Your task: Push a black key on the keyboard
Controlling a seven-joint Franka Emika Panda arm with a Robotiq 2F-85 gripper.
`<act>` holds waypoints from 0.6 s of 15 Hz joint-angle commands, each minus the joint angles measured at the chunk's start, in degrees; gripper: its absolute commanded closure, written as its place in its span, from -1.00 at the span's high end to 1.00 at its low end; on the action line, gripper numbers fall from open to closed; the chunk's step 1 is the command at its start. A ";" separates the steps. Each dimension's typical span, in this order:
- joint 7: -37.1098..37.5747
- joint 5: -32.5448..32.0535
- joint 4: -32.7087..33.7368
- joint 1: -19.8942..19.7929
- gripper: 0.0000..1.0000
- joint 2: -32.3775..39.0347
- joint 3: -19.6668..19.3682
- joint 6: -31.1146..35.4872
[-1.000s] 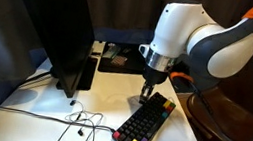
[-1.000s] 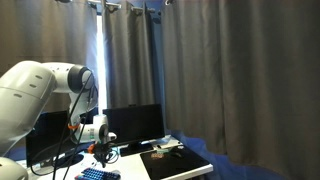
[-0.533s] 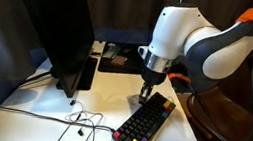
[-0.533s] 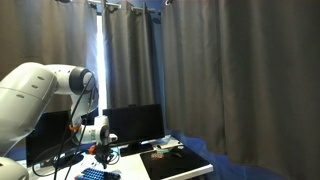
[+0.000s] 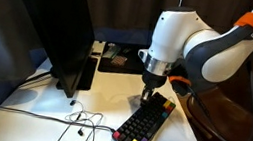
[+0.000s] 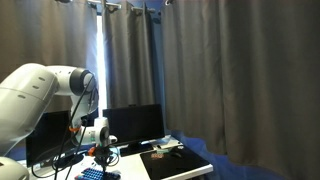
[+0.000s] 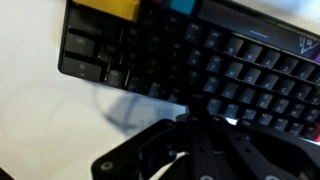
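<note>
Claw (image 5: 148,87) parked right over one end of the keyboard (image 5: 144,126)

In an exterior view the keyboard lies at an angle on the white table (image 5: 101,102), coloured keys along its near end. The claw points straight down at the far end, and I can't make out whether it's touching. A dark monitor (image 5: 56,35) stands off to the side with a thin cable (image 5: 73,120) looping in front of it. In an exterior view from lower down, the claw (image 6: 105,155) hangs just above the keyboard (image 6: 92,174), which is barely visible. In the wrist view, rows of black keys on the keyboard (image 7: 200,60) stretch across the frame with a yellow key (image 7: 105,7) at the top. The claw (image 7: 200,150) is a dark blur, but it's together.
</note>
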 commanded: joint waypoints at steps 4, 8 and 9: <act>0.46 -0.12 2.08 1.43 -1.00 1.85 -0.87 -0.81; 0.34 -0.04 2.50 1.35 -1.00 2.58 -0.93 -0.94; 0.40 -0.09 2.57 1.39 -1.00 2.68 -1.01 -1.05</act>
